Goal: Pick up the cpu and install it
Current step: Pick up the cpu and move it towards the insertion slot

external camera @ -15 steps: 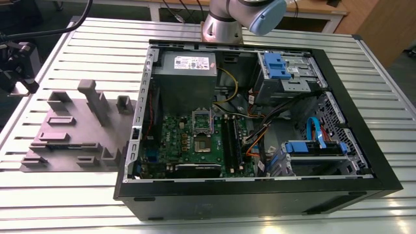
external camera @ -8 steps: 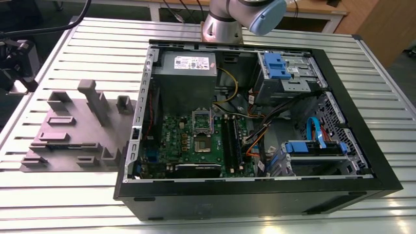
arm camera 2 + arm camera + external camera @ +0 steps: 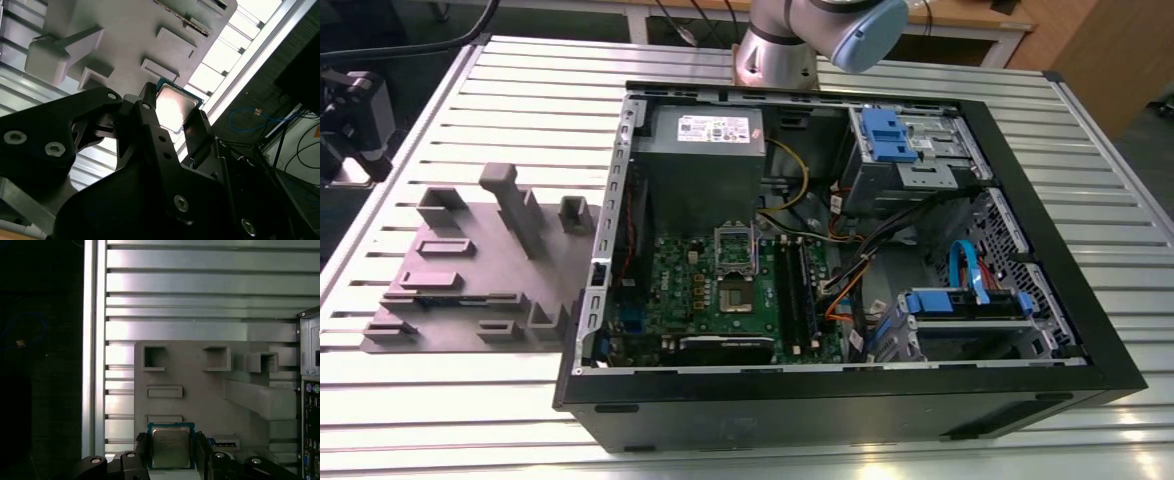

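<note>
Satin metal cpu (image 3: 170, 446), matt plastic fixture (image 3: 200, 400)

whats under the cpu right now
The grey fixture tray on the slatted table lies below the cpu, which the gripper holds by its edges. The chip covers the patch of tray straight beneath it.

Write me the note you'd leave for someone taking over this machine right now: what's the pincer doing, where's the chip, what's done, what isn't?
The pincer is shut on the cpu, with a finger on each of two opposite edges.
The cpu is lifted clear, in the air above the grey fixture tray, which lies beside the open computer case.
Done: the pick-up.
Left: the install; the cpu is not yet on the motherboard.
</note>
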`<move>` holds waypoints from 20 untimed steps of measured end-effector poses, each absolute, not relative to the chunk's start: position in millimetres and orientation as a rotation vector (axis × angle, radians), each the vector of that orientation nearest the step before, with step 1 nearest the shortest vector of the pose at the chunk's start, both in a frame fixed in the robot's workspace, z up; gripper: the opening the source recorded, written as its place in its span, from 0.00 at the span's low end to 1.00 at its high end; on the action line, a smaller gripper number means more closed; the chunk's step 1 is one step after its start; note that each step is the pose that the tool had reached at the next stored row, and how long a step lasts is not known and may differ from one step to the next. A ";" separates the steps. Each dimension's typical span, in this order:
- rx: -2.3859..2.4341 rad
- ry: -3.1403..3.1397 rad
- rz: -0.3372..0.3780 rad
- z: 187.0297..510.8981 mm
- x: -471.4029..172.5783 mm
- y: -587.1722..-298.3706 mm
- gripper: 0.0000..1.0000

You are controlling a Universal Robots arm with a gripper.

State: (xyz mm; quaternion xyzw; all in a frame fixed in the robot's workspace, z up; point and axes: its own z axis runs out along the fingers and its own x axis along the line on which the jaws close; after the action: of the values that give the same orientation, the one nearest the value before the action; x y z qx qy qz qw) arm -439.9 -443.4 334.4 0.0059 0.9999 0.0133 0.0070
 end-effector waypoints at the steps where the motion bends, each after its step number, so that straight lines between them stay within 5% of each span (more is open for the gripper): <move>1: 0.018 3.127 0.041 335.9 -439.9 -443.4 0.47; 20: 0.018 3.127 0.042 345.9 -439.9 -443.4 0.47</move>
State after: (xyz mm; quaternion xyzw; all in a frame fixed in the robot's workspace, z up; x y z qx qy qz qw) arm -439.9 -443.4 345.9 0.0059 0.9999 0.0133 0.0070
